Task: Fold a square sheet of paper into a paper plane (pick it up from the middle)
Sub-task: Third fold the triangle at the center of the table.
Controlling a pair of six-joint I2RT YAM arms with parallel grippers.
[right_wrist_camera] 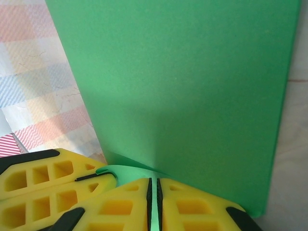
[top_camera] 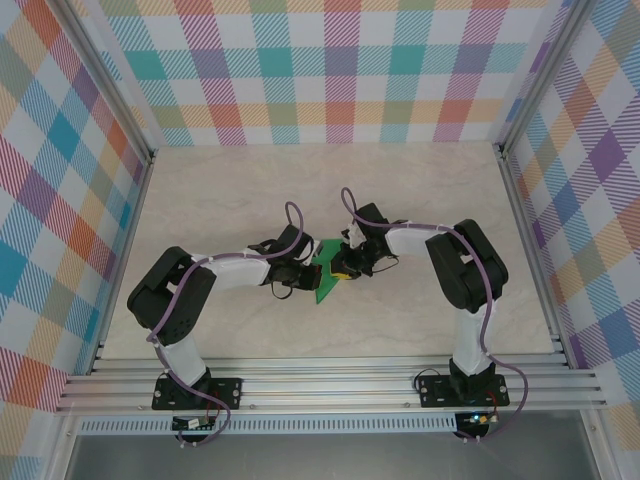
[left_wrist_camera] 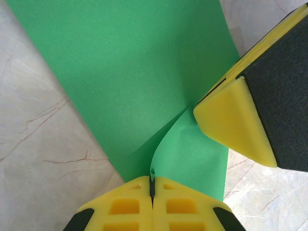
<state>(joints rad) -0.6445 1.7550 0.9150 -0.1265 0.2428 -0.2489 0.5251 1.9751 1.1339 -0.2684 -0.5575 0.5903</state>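
Claws of both arms meet over the middle of the bench, and the left is closed on a green sheet of paper while the right is opening around it. Left claw: jaws pressed together with a paper edge caught in the slit between them; from this pinch the sheet spreads up and away from the wrist, and one layer curls off toward the right, so the paper appears doubled at this point. Right claw: jaws opening, with a thin gap and green paper in it, the sheet rising as a broad flat panel straight ahead. In the left wrist view one yellow fingertip of the right claw lies on the sheet just beside the left pinch, at the head of the curled layer. From above, the sheet's long axis runs near to far, across the line joining the two claws, with the left arm on its left edge and the right arm on its right; neither arm is the nearer. Judgement: a fold is in progress, and the next move depends on the right claw letting go while the left keeps its pinch, without tearing the paper.
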